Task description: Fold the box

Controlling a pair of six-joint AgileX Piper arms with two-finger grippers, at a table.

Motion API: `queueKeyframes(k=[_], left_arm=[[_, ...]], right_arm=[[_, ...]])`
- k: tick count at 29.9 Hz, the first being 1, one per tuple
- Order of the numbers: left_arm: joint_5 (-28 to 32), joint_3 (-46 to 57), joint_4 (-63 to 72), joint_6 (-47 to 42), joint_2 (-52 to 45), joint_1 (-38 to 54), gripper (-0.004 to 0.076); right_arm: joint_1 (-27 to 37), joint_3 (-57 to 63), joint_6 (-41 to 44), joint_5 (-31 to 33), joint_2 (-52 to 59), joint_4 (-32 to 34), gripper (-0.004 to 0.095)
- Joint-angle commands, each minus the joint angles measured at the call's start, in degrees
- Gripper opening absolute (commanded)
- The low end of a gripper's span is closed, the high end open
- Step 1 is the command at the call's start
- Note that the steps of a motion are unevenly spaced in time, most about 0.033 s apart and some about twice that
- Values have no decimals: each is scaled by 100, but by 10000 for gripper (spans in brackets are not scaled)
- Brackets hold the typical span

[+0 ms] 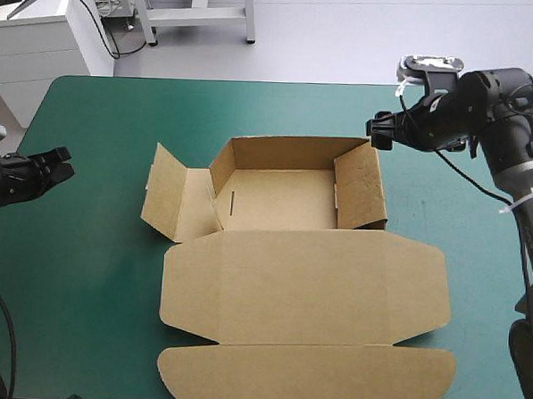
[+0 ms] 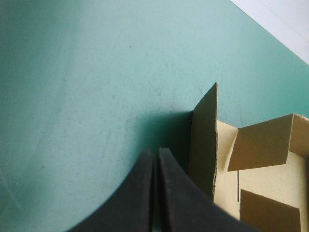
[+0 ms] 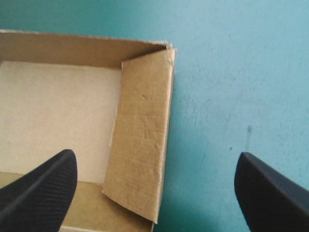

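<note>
Brown box [image 1: 284,200] sits on the teal-green bench [image 1: 84,270], tray walls raised, lid flat. The left end effector [image 2: 155,152] is fully closed, holding nothing; the box's side flap stands just ahead of it. The right end effector [image 3: 154,154] is spread wide above the tray's right wall.

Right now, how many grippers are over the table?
2. The left gripper, shut, is near the table's left edge, apart from the box. The right gripper, open, hangs above the box's far right corner.
</note>
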State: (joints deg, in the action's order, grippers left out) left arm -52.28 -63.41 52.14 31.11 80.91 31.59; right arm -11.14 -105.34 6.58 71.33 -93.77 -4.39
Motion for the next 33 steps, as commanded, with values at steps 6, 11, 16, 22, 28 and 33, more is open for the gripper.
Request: queueKeyframes(k=[6, 11, 16, 22, 28, 33], left_arm=[[71, -142, 442, 4, -195, -10, 6], [27, -142, 451, 4, -195, -10, 6], [27, -142, 481, -51, -195, -10, 6], [17, -142, 481, -8, -195, -10, 6], [17, -142, 481, -8, -195, -10, 6], [17, -142, 481, -8, -195, -10, 6]], right_arm=[[5, 1159, -178, -549, -217, -257, 810], [-5, 1160, -217, -707, -531, -438, 810], [-43, 1160, -217, -926, -808, -429, 810], [-43, 1138, -217, -977, -1042, -429, 810], [-43, 1115, -217, -926, -1137, -438, 650], [-43, 1041, -384, -840, -1137, -489, 44]])
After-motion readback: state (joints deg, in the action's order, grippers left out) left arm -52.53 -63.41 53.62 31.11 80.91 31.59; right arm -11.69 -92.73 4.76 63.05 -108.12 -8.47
